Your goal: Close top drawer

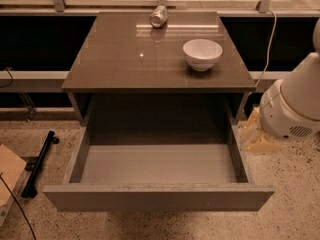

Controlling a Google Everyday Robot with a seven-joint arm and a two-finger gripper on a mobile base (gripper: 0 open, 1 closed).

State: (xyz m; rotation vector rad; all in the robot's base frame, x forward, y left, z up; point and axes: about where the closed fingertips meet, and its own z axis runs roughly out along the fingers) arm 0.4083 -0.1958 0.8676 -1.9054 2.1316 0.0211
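Note:
The top drawer (157, 198) is pulled far out of the grey-brown cabinet toward me. Its pale grey inside (157, 164) is empty, and its plain flat front faces me at the bottom of the view. My white arm (292, 104) comes in from the right edge. My cream-coloured gripper (254, 134) hangs below it, just outside the drawer's right side wall and about level with the cabinet's front. It touches nothing that I can see.
A white bowl (202, 54) and a can lying on its side (158, 17) rest on the cabinet top (125, 59). A black bar (40, 163) and a wooden board (7, 176) lie on the speckled floor at left. A cable (270, 34) hangs at back right.

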